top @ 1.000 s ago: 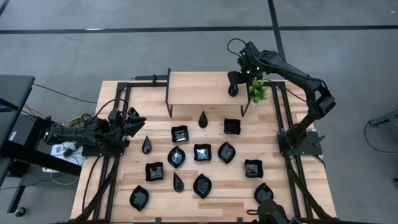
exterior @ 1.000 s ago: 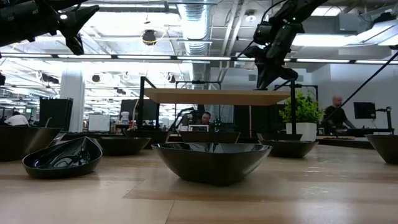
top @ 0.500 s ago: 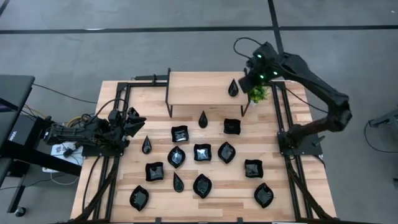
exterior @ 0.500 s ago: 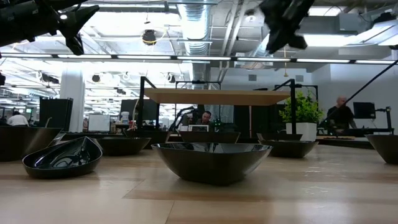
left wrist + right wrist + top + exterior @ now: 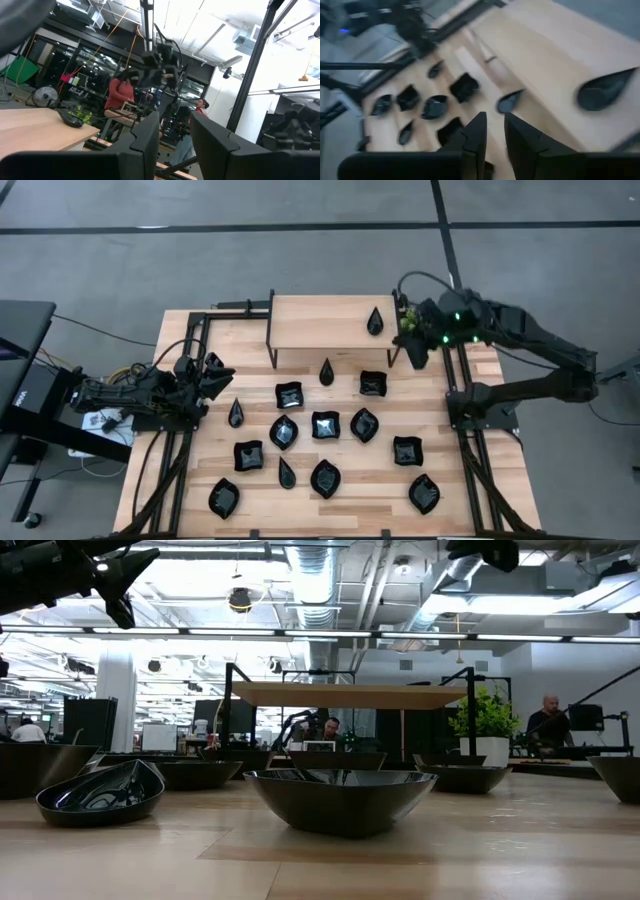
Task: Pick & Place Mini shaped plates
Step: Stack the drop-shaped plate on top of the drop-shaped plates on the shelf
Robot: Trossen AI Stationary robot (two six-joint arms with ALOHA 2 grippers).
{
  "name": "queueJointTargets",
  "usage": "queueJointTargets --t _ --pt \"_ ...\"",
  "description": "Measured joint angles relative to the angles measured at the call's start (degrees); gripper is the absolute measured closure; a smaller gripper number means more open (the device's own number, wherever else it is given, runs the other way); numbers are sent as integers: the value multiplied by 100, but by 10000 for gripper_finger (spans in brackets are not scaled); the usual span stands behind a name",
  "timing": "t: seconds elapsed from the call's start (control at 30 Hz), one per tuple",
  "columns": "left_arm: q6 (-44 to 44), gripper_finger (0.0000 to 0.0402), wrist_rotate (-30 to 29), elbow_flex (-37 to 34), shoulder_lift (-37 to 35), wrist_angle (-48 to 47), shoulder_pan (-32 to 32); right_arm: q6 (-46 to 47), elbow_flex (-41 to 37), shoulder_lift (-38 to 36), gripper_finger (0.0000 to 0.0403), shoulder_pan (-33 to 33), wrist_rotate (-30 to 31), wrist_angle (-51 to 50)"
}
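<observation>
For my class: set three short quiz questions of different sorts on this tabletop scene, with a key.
1. True or false: a teardrop plate lies on the raised shelf.
2. Which gripper is nearer the green plant? A) left gripper B) right gripper
3. Fill in: the left gripper holds ____.

Key: 1 true. 2 B. 3 nothing; it is parked over the table's left side, empty.

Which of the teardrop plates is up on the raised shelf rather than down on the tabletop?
The teardrop plate near the shelf's right end, beside the small green plant. The other teardrops, such as the one just below the shelf, lie on the table.
</observation>
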Motion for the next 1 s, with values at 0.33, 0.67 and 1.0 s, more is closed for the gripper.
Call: queueJointTargets --t 0.33,0.67,1.0 --pt "-1 290 0 2 0 -2 -1 913 -2935 -1199 339 1351 591 2980" --pt "-533 290 203 4 20 0 1 1225 -5205 -1702 339 2419 1546 6583" --pt "-995 290 1222 1839 1741 -2566 -2 675 -5673 -1734 339 3057 2331 7266"
